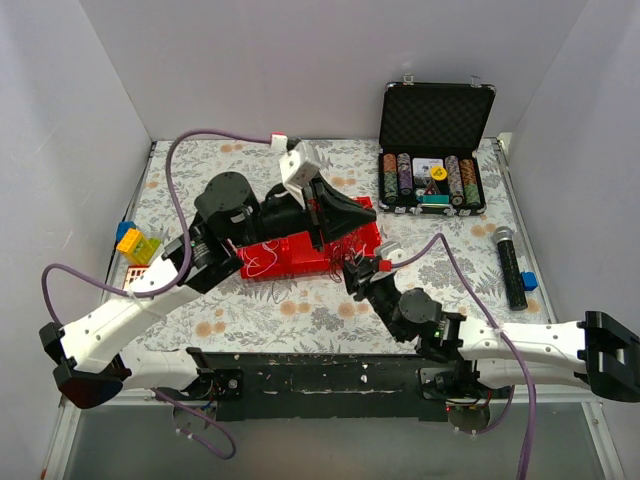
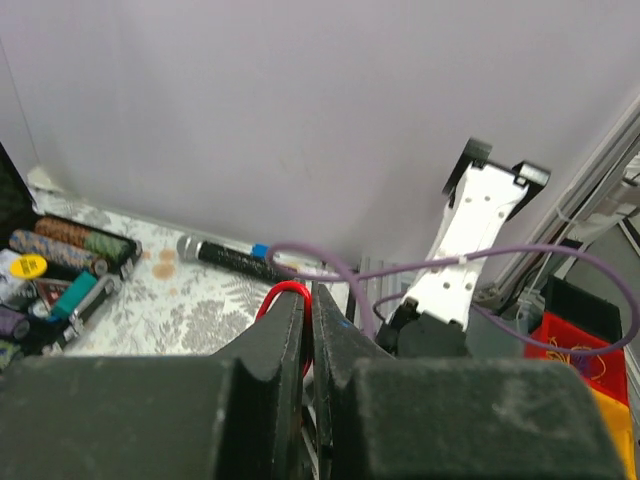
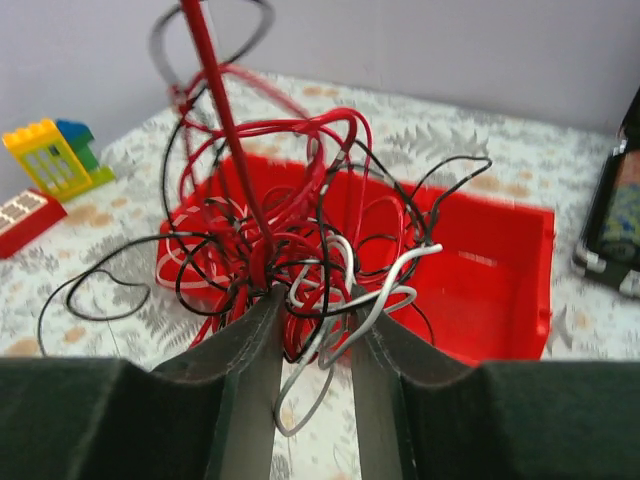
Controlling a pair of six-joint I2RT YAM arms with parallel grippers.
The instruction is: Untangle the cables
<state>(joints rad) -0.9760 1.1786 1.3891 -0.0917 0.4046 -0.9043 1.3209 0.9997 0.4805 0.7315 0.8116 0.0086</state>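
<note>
Just ahead, between the parted jaws of my right gripper, hang the tangled cables; my left gripper clamps one red strand above. Light, limp, likely slippery: best pinch single loops.

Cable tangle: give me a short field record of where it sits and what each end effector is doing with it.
tangle: red, black and white cables knotted together, hanging in the air above the red tray
left end effector: shut on a red cable loop
right end effector: jaws apart, straddling the tangle's near side, white and red strands between them
taut line: one red strand rises steeply out of the tangle
nearby: toy bricks; chip case; microphone
</note>
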